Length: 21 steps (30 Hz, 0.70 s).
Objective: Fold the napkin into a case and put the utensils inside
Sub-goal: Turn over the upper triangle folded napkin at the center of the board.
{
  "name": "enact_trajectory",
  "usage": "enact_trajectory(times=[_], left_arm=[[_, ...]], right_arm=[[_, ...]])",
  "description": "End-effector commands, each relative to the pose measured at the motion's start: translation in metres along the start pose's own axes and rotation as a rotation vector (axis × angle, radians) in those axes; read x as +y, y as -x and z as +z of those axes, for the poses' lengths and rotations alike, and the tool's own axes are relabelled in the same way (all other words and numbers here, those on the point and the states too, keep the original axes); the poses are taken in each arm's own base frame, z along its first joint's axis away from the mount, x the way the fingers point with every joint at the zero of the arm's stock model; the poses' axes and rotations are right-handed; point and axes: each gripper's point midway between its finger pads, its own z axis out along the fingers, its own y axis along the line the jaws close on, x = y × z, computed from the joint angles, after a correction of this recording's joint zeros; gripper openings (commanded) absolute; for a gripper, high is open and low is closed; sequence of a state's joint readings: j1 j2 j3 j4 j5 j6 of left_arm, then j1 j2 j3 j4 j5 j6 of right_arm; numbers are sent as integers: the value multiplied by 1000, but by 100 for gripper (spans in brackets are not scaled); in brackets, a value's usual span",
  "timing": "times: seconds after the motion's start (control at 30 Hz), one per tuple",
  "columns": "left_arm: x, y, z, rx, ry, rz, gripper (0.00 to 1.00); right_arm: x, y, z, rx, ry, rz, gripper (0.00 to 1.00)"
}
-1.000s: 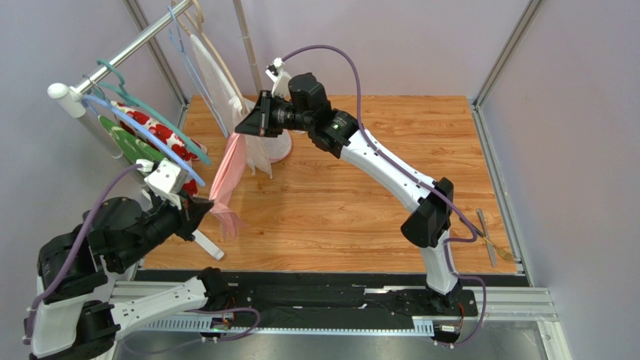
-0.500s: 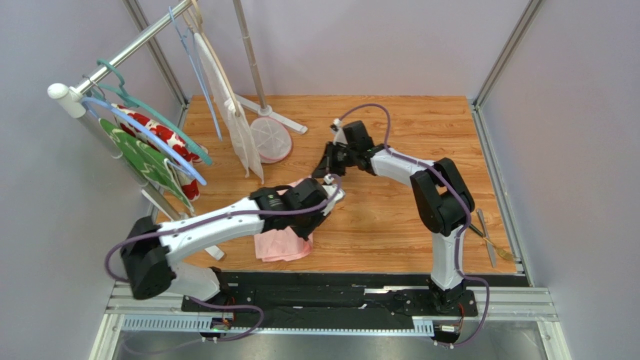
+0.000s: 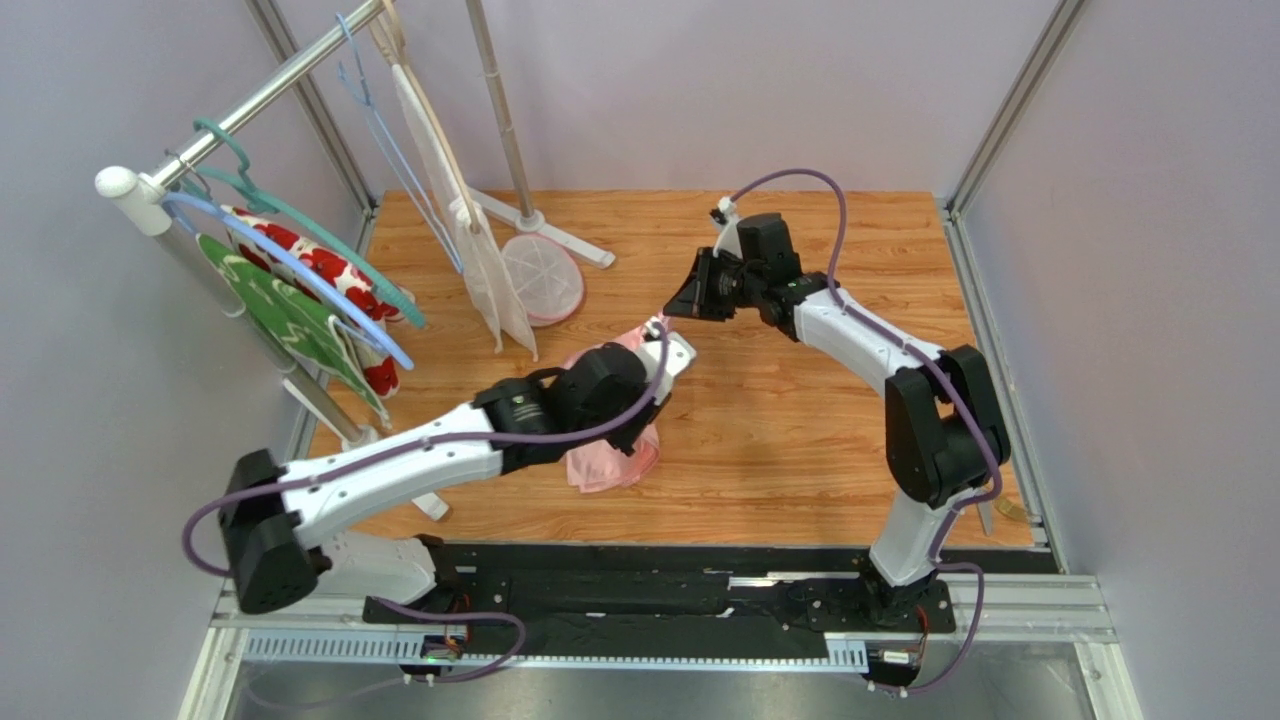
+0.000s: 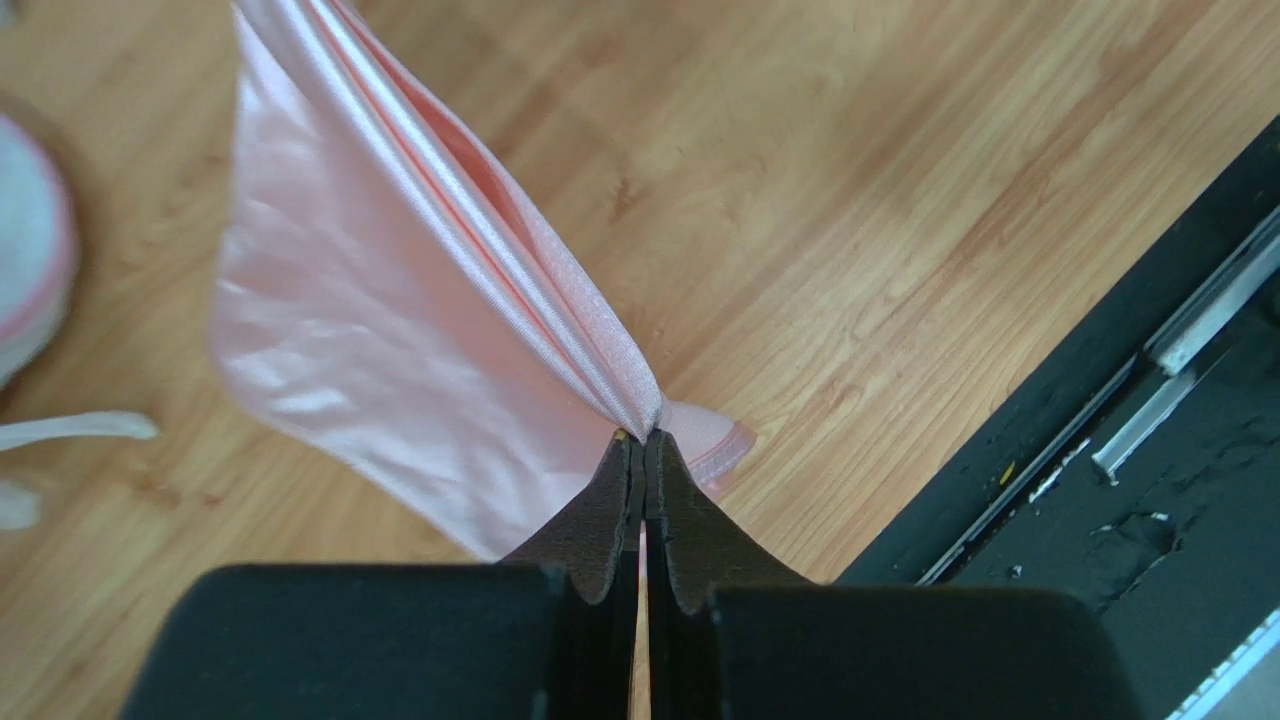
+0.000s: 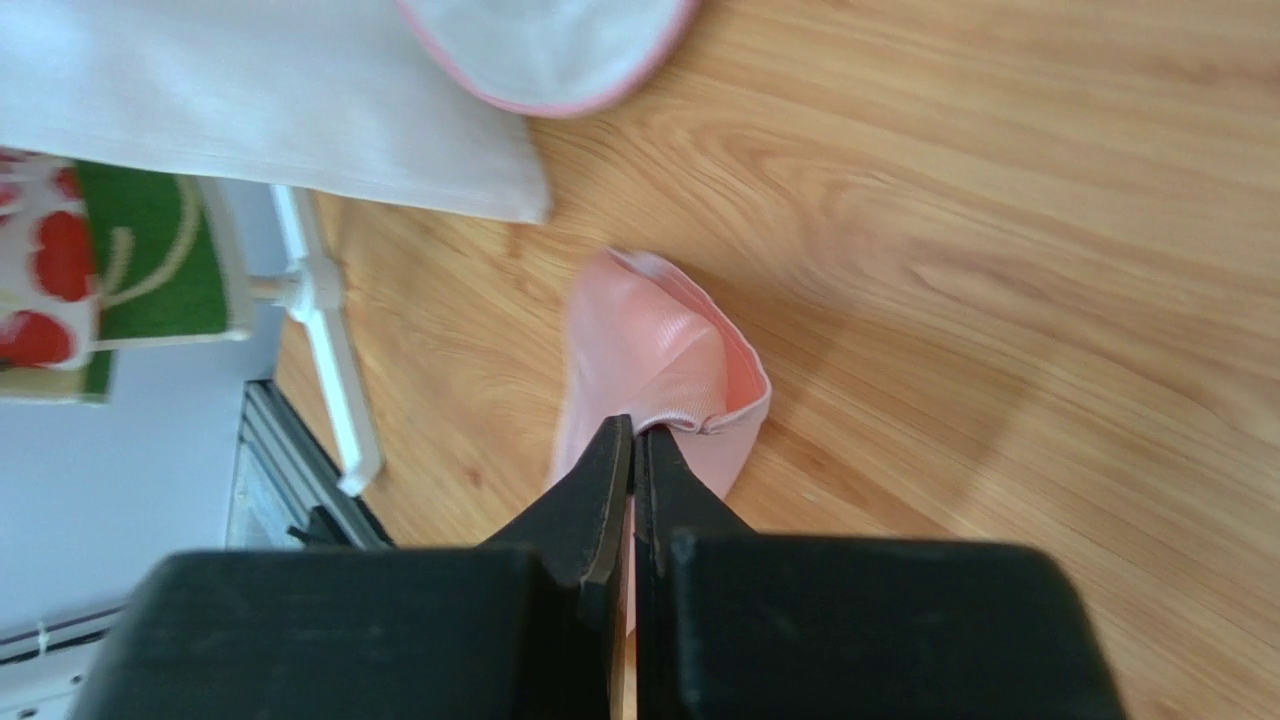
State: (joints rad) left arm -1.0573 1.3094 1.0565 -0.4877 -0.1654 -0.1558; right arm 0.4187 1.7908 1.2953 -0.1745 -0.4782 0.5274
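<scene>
One light-pink thin cloth napkin (image 4: 376, 330), sheeny, bunched, long pleats fanning to upper left. Edge clamped in left fingers (image 4: 606, 503); right fingers (image 5: 598, 483) pinch a rolled hem. Beneath, wood-grain counter (image 4: 842, 195).

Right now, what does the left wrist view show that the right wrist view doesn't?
Only left wrist: the left claw shut on a gathered, pleated corner of the napkin, and the black plate past the table edge.
Only right wrist: the right claw, shut, with its tips at the napkin's folded edge (grip unclear), plus the white cloth, green cloth, red-flowered cloth and white stand foot.
Both: the pink napkin, the wooden table and the round base.
</scene>
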Motion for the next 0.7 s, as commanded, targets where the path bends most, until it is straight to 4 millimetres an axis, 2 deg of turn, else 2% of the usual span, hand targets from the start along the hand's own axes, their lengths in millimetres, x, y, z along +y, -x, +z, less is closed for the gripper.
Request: enact_trajectory(times=[0.0, 0.03, 0.07, 0.1, 0.13, 0.17, 0.2, 0.23, 0.27, 0.3, 0.33, 0.37, 0.4, 0.47, 0.5, 0.53, 0.6, 0.63, 0.67], left_arm=[[25, 22, -70, -149, 83, -53, 0], [29, 21, -81, -164, 93, -59, 0], [37, 14, -92, -156, 123, -63, 0], [42, 17, -113, -208, 130, -81, 0], [46, 14, -123, -218, 139, -85, 0], [54, 7, -135, -211, 169, -91, 0], [60, 6, -155, -253, 180, -115, 0], [65, 3, -166, -269, 191, -123, 0], [71, -5, -180, -262, 212, -128, 0], [76, -8, -200, -303, 214, -148, 0], [79, -12, -212, -317, 218, -156, 0], [86, -20, -234, -346, 229, -167, 0], [90, -24, -246, -362, 237, -174, 0], [97, -35, -274, -409, 235, -184, 0], [98, -37, -280, -418, 233, -173, 0], [98, -38, -284, -424, 226, -166, 0], [95, -36, -281, -404, 211, -127, 0], [90, -34, -275, -386, 189, -106, 0], [83, -25, -259, -366, 173, -82, 0]], right_arm=[[72, 47, -27, -152, 59, -92, 0], [100, 52, -30, -165, 98, -121, 0], [115, 56, -34, -177, 118, -130, 0], [127, 56, -37, -180, 122, -135, 0], [156, 60, -42, -198, 167, -164, 0], [170, 62, -44, -206, 183, -171, 0], [182, 60, -44, -205, 192, -178, 0], [201, 51, -38, -185, 221, -194, 0], [226, 58, -45, -208, 258, -214, 0], [238, 57, -45, -207, 270, -220, 0], [254, 43, -36, -176, 297, -230, 0], [277, 48, -42, -195, 340, -242, 0], [296, 36, -41, -174, 374, -248, 0], [308, 28, -29, -152, 402, -249, 0], [318, 28, -30, -151, 429, -252, 0], [317, 26, -24, -140, 428, -239, 0], [301, 20, -7, -117, 399, -230, 0], [292, 17, -2, -109, 387, -227, 0], [290, 20, -3, -122, 399, -231, 0]])
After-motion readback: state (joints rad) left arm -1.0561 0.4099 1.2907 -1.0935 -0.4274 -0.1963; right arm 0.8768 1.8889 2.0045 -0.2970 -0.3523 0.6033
